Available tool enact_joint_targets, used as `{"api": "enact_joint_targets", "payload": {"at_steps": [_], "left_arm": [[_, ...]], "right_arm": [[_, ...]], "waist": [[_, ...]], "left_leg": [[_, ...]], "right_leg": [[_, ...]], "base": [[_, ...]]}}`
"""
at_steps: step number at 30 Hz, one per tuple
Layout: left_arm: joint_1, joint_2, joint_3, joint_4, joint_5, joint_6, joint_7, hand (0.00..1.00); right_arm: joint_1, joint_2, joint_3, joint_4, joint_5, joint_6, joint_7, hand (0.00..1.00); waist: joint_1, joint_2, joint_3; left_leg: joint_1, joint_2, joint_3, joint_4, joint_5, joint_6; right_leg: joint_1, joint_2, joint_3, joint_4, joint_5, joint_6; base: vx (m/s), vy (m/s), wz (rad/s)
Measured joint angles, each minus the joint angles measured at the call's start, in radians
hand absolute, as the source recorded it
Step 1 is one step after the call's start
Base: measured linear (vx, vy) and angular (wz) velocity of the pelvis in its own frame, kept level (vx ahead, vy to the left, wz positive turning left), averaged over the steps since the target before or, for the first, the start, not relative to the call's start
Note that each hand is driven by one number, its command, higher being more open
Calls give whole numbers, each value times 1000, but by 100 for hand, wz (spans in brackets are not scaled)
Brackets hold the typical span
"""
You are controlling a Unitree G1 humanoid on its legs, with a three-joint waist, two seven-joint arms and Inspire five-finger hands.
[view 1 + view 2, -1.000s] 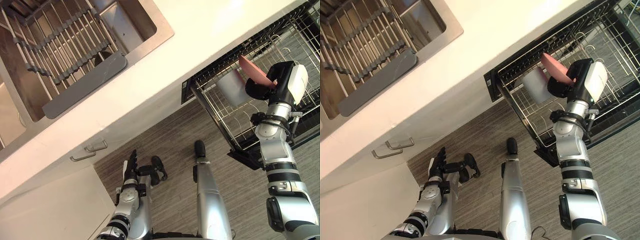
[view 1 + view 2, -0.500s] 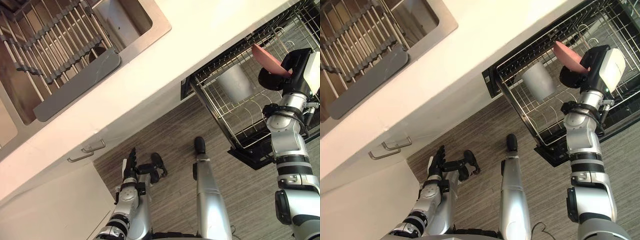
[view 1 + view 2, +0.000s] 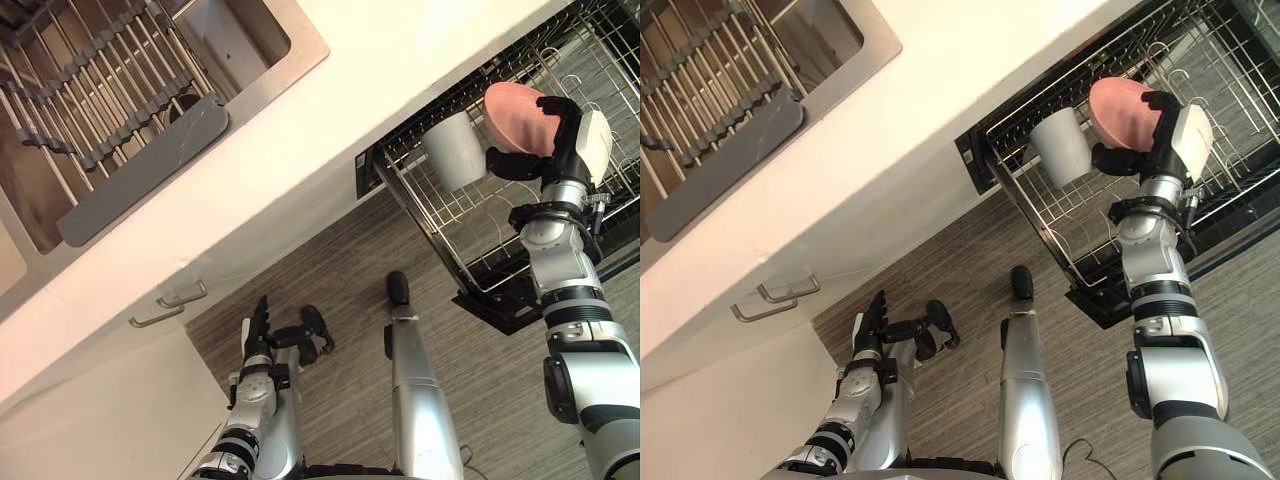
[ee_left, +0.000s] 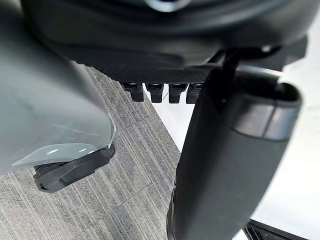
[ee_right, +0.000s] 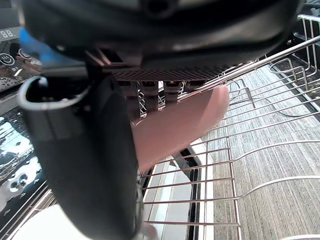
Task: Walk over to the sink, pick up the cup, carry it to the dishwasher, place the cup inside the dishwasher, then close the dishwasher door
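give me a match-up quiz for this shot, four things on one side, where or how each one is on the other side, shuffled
Things:
1. pink dish
2. white cup
3. left hand
4. drying rack

Places or states:
a. lying across the sink
b. open, fingers straight, low above the floor
c. in the dishwasher's wire rack, free of either hand
d. being let go by the right hand into the wire rack

Pairs: 1-d, 2-c, 3-b, 4-a
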Motion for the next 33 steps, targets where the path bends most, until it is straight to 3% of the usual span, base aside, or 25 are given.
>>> {"api": "enact_joint_targets", "payload": {"at_steps": [11, 16, 22, 26, 33], "left_arm": [[15, 13, 13, 1, 4, 50, -17, 100], [37, 20, 10, 1, 20, 65, -30, 100], [62, 29, 10, 30, 49, 77, -47, 100], [100, 37, 11, 64, 66, 82, -53, 100], [182, 32, 11, 70, 98, 97, -68, 100]], "right_arm": [[401, 155, -3, -455, 3, -10, 66, 100], [562, 208, -7, -641, -5, -26, 87, 100], [761, 281, -51, -808, -49, -72, 96, 100], [884, 355, -122, -813, -49, -98, 96, 100], [1082, 496, -221, -840, -28, -124, 91, 100]], "waist": [[-8, -60, 0], [-12, -88, -5], [-44, -105, -16], [-72, -122, -88], [-110, -111, -184]], "left_leg": [[146, 11, -23, -35, -2, -14], [221, 9, -19, -71, -1, -32], [320, -6, -14, -132, 4, -48], [355, -19, -15, -185, 13, -49], [472, -56, 8, -314, 45, -47]], "right_leg": [[139, -3, -63, -3, -51, -38], [192, -10, -91, 3, -62, -39], [276, -10, -111, -21, -65, -40], [314, -8, -115, -75, -60, -36], [436, -20, -105, -214, -20, -19]], "base": [[40, -45, 3], [88, -39, -2], [93, -28, -5], [62, -8, 2], [96, 49, -7]]}}
